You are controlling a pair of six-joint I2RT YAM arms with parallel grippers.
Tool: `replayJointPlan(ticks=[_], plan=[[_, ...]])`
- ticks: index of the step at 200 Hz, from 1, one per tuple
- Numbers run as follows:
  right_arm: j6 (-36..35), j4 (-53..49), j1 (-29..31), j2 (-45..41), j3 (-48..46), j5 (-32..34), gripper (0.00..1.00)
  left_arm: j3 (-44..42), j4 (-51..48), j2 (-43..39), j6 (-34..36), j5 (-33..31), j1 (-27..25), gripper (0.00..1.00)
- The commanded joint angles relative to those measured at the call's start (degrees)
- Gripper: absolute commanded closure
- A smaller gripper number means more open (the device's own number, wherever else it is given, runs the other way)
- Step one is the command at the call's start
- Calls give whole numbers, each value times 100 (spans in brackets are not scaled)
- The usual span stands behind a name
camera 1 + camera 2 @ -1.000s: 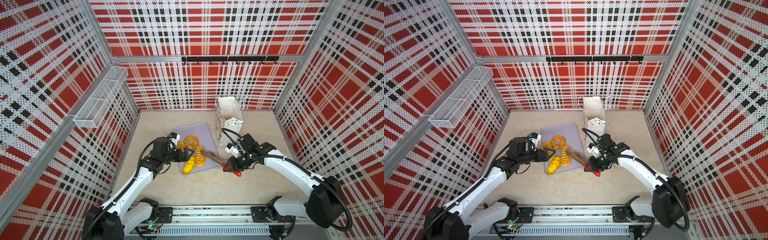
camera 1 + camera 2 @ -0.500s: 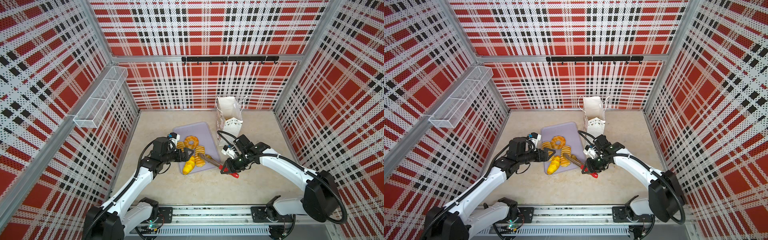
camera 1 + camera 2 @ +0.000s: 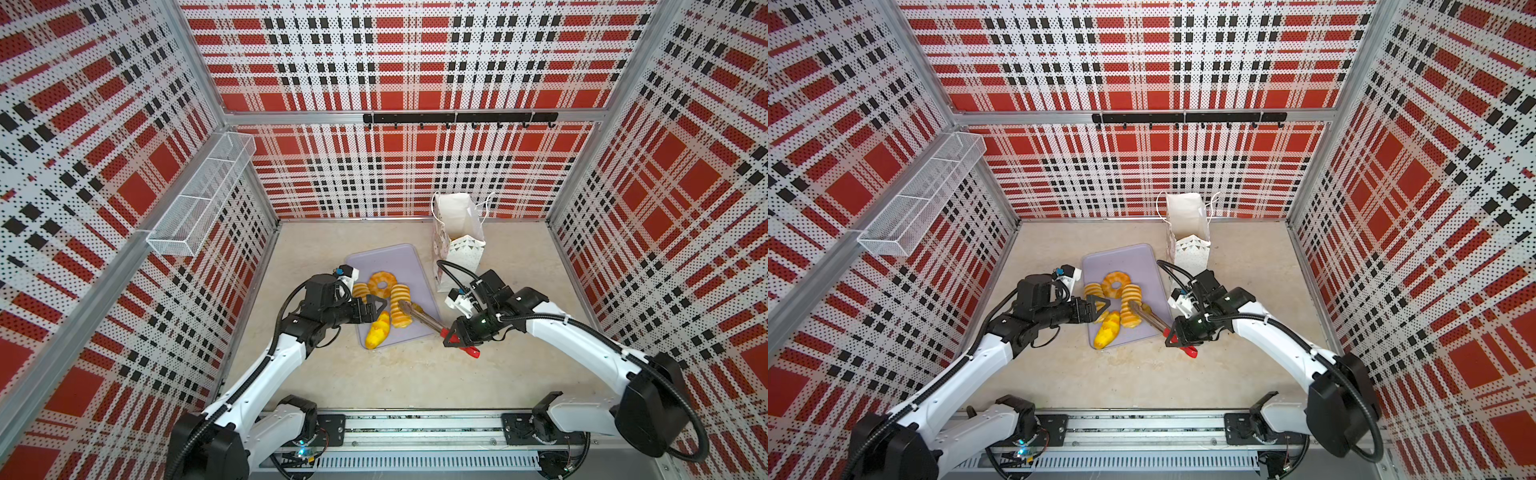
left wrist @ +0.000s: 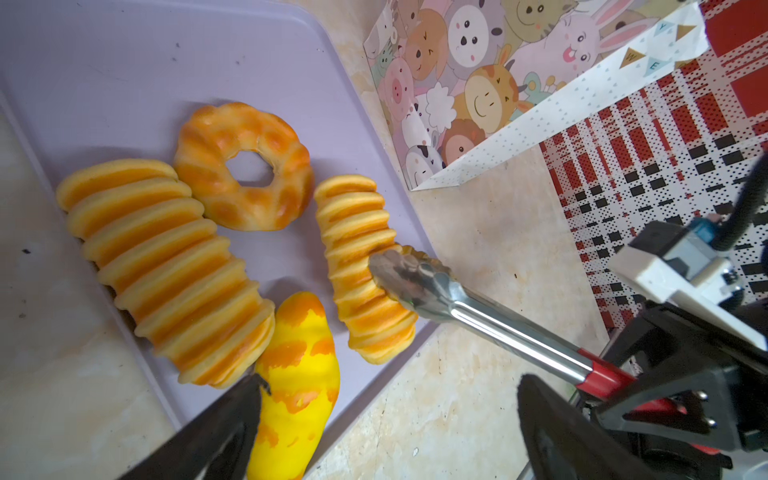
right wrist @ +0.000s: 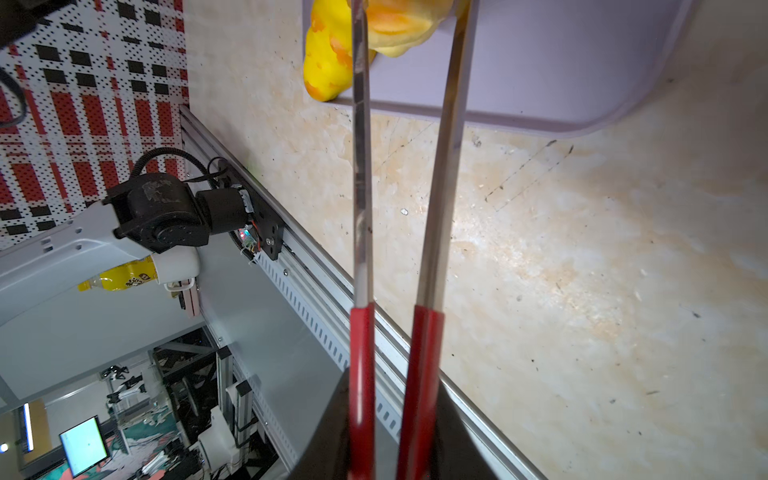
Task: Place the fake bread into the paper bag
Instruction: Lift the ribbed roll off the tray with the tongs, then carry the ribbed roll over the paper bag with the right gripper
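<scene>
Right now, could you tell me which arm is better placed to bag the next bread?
Right. The right gripper is shut on the tongs, whose tips straddle a ribbed loaf on the tray, and the paper bag stands nearer it. The left gripper is open, empty.

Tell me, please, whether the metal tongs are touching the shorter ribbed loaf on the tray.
Touching. In the left wrist view the tongs have a scalloped tip lying against the shorter ribbed loaf, with no gap between them.
</scene>
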Motion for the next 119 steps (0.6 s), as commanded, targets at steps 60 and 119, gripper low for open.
replayJointPlan(ticks=[60, 119], plan=[[-41, 2082, 10, -2135, -900, 115, 75, 36, 1054, -1220, -782, 121, 29, 2], [95, 4000, 15, -3171, -1409, 819, 75, -36, 2146, -1626, -805, 461, -65, 2]])
